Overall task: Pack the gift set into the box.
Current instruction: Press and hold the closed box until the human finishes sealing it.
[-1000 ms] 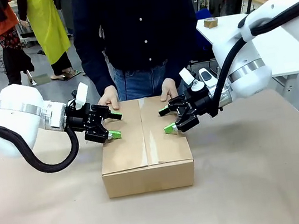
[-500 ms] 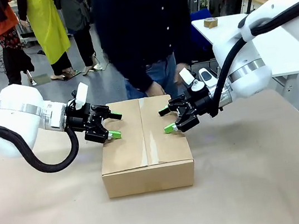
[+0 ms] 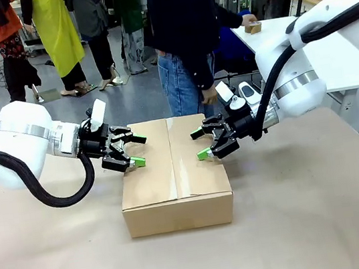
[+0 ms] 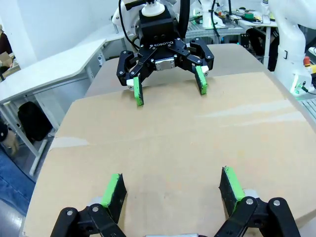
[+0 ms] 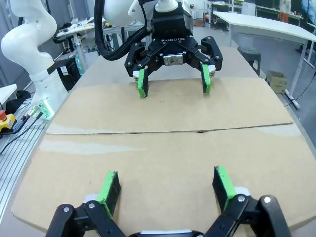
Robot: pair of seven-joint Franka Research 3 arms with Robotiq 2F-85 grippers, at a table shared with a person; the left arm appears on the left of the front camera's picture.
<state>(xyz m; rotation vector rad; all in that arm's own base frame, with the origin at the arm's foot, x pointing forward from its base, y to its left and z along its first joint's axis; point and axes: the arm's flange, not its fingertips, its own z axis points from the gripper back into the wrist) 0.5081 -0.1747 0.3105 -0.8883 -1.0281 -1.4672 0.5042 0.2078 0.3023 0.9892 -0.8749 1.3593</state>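
Your box [image 3: 172, 169] sits mid-table [image 3: 312, 209], short side toward you. Its top flaps are folded shut and meet in a seam [image 3: 172, 159] running front to back.

Your left gripper [image 3: 137, 150] comes in level from the left with its jaws spread wide and nothing between them. Its green pads [image 3: 137, 161] are over the box's left edge. The right gripper [image 3: 200, 143] mirrors it from the right side, also spread and empty, with its pads over the right flap. The two face each other across the seam. You cannot tell from here whether any pad touches the cardboard.

Left wrist view: own gripper [image 4: 173, 190] is low over the box [image 4: 173, 138], with the right gripper [image 4: 168, 81] opposite.

Right wrist view: own gripper [image 5: 165, 187] is over the box [image 5: 168, 113], with the left gripper [image 5: 173, 81] opposite.

The person [image 3: 184, 32] stands beyond the far edge, turned toward a white side table [image 3: 272, 32], one hand [image 3: 247, 19] at a small brown object [image 3: 253, 27] there.
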